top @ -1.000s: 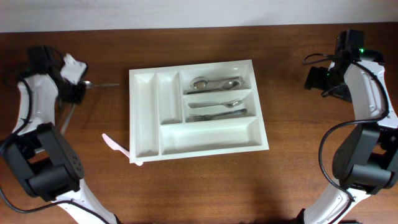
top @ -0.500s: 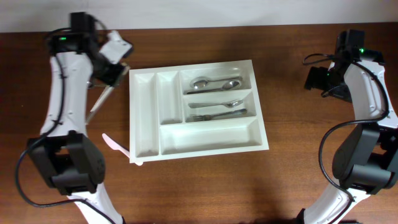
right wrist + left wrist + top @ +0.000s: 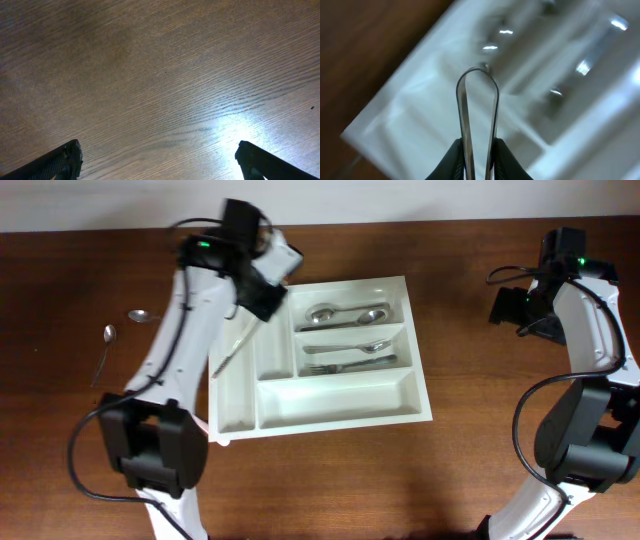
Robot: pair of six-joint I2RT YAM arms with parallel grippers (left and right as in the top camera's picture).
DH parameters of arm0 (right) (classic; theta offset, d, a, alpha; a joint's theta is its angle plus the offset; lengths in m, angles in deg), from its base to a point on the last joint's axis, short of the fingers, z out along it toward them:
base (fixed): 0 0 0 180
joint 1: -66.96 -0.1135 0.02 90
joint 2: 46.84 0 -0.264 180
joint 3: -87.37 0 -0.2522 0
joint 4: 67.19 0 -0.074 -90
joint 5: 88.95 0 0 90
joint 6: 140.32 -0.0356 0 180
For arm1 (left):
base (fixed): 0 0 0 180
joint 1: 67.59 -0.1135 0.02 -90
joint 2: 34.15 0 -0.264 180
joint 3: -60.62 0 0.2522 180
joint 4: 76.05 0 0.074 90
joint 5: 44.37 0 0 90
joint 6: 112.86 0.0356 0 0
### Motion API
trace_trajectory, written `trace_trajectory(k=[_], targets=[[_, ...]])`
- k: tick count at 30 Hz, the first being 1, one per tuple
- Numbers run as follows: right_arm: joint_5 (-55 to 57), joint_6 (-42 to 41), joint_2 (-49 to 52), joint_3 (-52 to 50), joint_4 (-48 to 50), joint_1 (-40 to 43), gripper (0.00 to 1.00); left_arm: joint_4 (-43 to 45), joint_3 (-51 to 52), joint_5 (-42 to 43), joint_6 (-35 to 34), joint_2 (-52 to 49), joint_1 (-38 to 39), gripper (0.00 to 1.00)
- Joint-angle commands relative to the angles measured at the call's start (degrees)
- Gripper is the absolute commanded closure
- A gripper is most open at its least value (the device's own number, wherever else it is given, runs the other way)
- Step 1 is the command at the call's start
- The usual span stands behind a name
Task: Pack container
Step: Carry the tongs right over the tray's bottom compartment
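Observation:
The container (image 3: 340, 395) is a white cutlery tray in the middle of the table. Its upper right slot holds spoons (image 3: 345, 314), and the slot below holds a spoon and a fork (image 3: 350, 363). My left gripper (image 3: 262, 296) hovers over the tray's upper left, shut on thin metal tongs (image 3: 232, 350) that slant down-left across the narrow slots. In the left wrist view the tongs (image 3: 463, 115) stand between my fingertips (image 3: 477, 152), their looped end over the blurred tray (image 3: 410, 120). My right gripper (image 3: 510, 308) is open far to the right, above bare wood (image 3: 160, 162).
Two loose spoons (image 3: 138, 315) (image 3: 105, 345) lie on the wood left of the tray. The table's back edge runs along a white wall. Both arm bases stand at the near corners.
My left arm has swung right from the table's left side, carrying the tongs over the tray's upper left. Two spoons it covered now show. The right arm has stayed still.

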Motion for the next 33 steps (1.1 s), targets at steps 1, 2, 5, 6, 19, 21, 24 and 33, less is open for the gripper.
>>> trace_trajectory(k=[1,2,5,6,19,21,24,33], targets=[[0.1,-0.7,0.3,1.1,0.0,0.2,0.01,-0.3,-0.5,3.9,10.2,0.9,4.7,0.98],[0.1,-0.7,0.3,1.1,0.0,0.2,0.01,-0.3,-0.5,4.4,11.5,0.9,6.1,0.98],[0.1,-0.7,0.3,1.1,0.0,0.2,0.01,-0.3,-0.5,4.6,14.0,0.4,9.6,0.98],[0.1,-0.7,0.3,1.1,0.0,0.2,0.01,-0.5,-0.5,4.6,14.5,0.2,10.4,0.98],[0.1,-0.7,0.3,1.1,0.0,0.2,0.01,-13.9,-0.4,15.0,23.5,-4.7,16.3,0.98],[0.1,-0.7,0.3,1.1,0.0,0.2,0.01,-15.4,-0.4,16.5,25.2,-5.8,17.1,0.98],[0.1,-0.7,0.3,1.1,0.0,0.2,0.01,-15.9,-0.4,16.5,26.7,-7.7,18.1,0.98],[0.1,-0.7,0.3,1.1,0.0,0.2,0.01,-13.7,-0.4,15.6,30.0,-13.9,19.6,0.98]])
